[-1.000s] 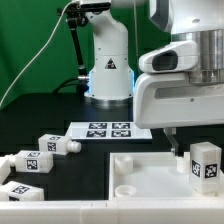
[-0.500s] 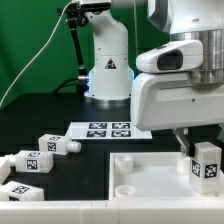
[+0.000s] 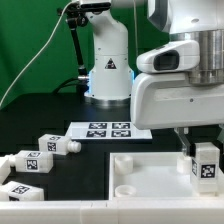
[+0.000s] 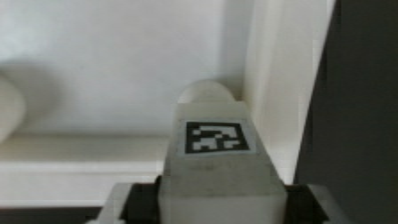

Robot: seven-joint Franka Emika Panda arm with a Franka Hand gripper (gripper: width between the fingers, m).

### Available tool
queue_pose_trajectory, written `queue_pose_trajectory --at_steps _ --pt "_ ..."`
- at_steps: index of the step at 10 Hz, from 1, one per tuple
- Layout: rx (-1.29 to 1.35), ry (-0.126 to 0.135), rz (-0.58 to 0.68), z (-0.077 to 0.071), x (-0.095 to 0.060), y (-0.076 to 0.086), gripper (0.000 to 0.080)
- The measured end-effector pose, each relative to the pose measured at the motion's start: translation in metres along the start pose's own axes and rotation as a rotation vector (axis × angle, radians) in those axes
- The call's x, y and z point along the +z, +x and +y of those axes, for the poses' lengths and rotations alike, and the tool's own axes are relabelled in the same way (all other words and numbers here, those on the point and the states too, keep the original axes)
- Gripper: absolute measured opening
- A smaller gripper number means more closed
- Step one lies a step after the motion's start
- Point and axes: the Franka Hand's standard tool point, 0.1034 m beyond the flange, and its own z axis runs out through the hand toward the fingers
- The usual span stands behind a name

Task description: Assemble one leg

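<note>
- My fingers [image 4: 143, 208] are closed on the leg [image 3: 205, 166]; in the wrist view the post sits tight between them, one finger on each side, with its tag facing the camera.
- What has changed: in the last second my fingers closed on the leg. In the exterior view its lower end stands as deep inside the white tray piece [image 3: 152, 178] as one second ago, and its sideways place over the tray is nearly the same.
- The leg is upright, in the part of the tray at the exterior view's right, far from the round socket [image 3: 125, 162] at the tray's other side.
- In the wrist view the free end of the leg points at the inner corner of the tray, close beside the tray's wall. I cannot tell if it already touches the tray's floor or a socket there, because the leg itself hides that place.
- My judgement: this is the grasping step, and the leg already stood at this place in the tray before my fingers closed.
- The other legs [image 3: 57, 145] lie loose on the table [image 3: 95, 155], well apart from the tray, and the marker board [image 3: 105, 129] lies behind the tray.
</note>
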Motion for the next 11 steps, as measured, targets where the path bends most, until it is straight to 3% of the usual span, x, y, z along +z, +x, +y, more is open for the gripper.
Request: queue_pose_trajectory --at_steps 3,4,6,8,11 --pt "0.406 -0.003 0.008 -0.0003 0.0004 0.0002 0.0282" --pt "0.523 0.005 0.004 0.0011 0.0004 0.0007 0.0282" --pt "0.786 0.045 -0.024 0.0046 0.0001 0.0008 0.0282" --pt "1.027 0.014 -0.076 0.0027 0.0006 -0.0023 0.0282" --pt "1.006 0.015 -0.075 0.0028 0.0007 -0.0023 0.0283"
